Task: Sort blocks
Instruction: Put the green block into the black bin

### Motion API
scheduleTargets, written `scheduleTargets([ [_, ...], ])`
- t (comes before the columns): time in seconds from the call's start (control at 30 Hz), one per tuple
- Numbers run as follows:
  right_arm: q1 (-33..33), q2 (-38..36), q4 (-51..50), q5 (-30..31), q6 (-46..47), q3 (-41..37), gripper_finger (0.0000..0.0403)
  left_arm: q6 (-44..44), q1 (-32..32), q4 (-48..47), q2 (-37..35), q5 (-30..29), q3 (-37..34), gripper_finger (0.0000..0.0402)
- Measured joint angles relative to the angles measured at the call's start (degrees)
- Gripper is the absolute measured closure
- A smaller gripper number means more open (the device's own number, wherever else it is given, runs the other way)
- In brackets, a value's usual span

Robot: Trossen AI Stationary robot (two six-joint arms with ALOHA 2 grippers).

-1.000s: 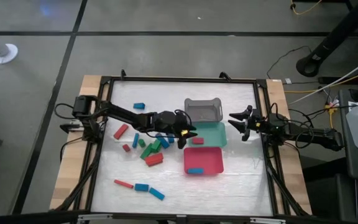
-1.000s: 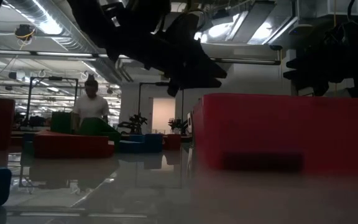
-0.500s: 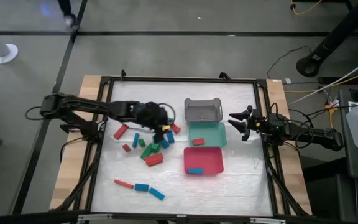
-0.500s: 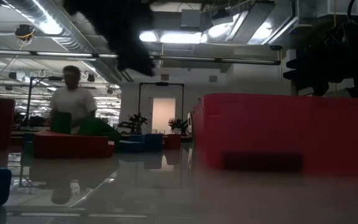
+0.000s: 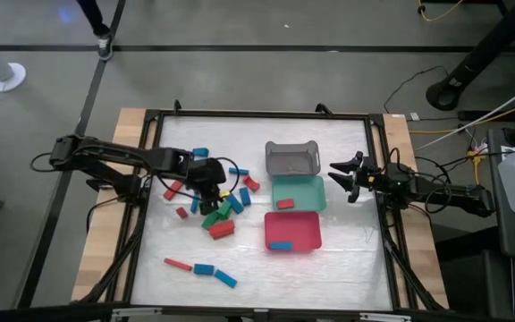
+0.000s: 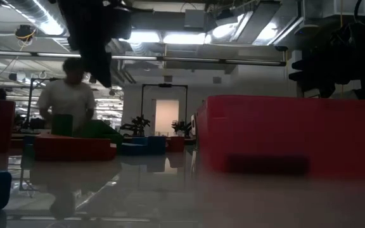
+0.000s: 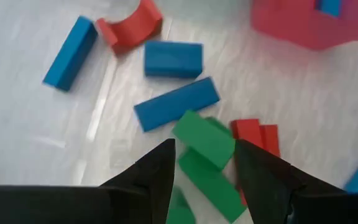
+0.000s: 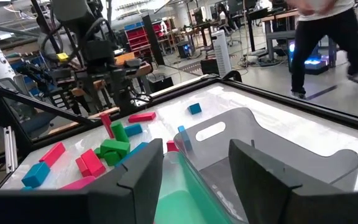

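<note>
Directly above blocks (image 5: 217, 213), left gripper (image 5: 206, 188)

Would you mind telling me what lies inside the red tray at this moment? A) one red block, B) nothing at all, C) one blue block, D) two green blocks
C: in the high view, the red tray holds a single blue block near its front edge, while the only red block inside a tray lies in the teal tray.
</note>
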Motion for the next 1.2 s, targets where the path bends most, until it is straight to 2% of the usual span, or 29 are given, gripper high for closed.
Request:
scheduleTargets([
  [0.4,0.0,0.0,0.0,0.0,0.1,0.0,0.0217,2.2,-1.9,-10.2,0.0,-0.4,0.0,0.0246],
  [0.77,0.0,0.0,0.0,0.0,0.1,0.0,0.0217,1.9,-3.5,-9.9,0.0,-0.4,0.0,0.0246],
  [1.0,0.0,0.0,0.0,0.0,0.1,0.0,0.0217,-5.2,-3.5,-10.1,0.4,-2.4,0.0,0.0246],
  [1.2,0.0,0.0,0.0,0.0,0.1,0.0,0.0217,-5.0,-3.5,-11.0,3.2,-2.1,0.0,0.0246],
])
